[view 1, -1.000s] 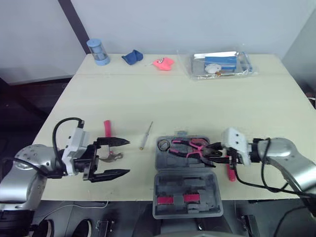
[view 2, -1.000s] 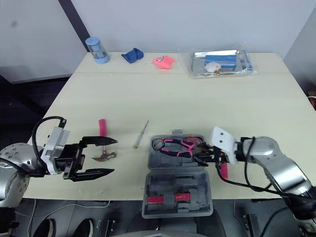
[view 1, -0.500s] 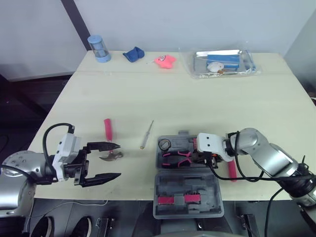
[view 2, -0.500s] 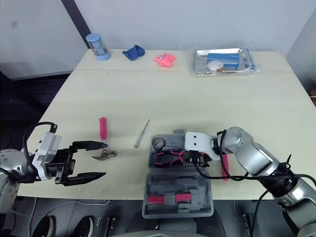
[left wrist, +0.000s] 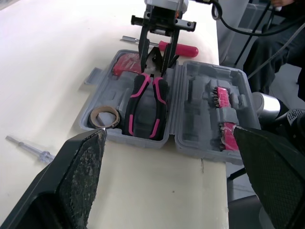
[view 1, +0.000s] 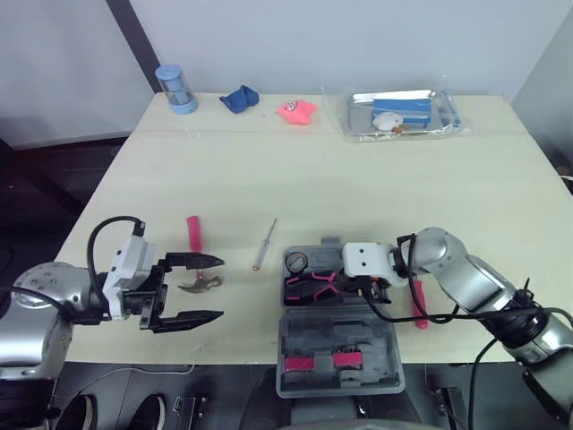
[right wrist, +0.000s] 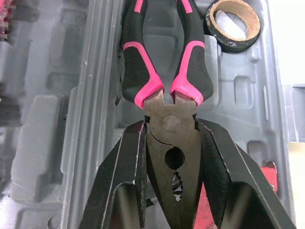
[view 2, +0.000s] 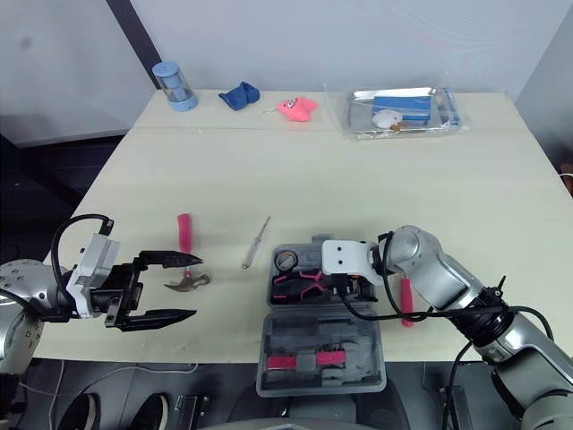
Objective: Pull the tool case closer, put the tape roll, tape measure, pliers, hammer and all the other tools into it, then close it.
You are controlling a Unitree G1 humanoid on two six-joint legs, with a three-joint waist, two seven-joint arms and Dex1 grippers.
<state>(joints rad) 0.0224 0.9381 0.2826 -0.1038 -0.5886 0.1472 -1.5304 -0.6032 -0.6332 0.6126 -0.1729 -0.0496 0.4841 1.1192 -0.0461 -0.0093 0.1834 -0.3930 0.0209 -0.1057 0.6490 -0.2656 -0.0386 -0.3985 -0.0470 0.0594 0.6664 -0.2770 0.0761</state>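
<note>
Now, your right gripper [right wrist: 171,125] is down in the open case [view 1: 358,333]. Its fingers [right wrist: 121,167] are clenched on the metal head of the pliers [right wrist: 164,71], one on each side of the pivot. The pliers lie flat in the tray half of the case, with their pink-and-black handles pointing toward the left end. The tape roll [view 1: 297,262] sits in the far left corner of that same half, just beside the handles.

The case rests at the near edge of the bench [view 1: 313,179], a little right of the middle. Its lid [view 1: 338,345] is folded open toward you and juts past that edge. Two pink inserts [view 1: 315,363] sit in the lid.

Your left gripper [view 1: 222,287] is near the near left corner of the bench. Its fingers [left wrist: 81,181] are spread wide and hold nothing, and they point toward the case. The hammer [view 1: 194,235] lies on the bench by this gripper. Its pink handle points toward the far edge. From the head view its metal head shows between the two fingers, but they are well above it and do not touch it.

A thin screwdriver [view 1: 265,245] lies between the hammer and the case. A red-handled screwdriver [view 1: 417,300] lies just beside the right end of the case.

Along the far edge stand a blue cup [view 1: 179,92], a blue cloth [view 1: 239,100], a pink item [view 1: 295,111] and a clear tray [view 1: 403,115].
</note>
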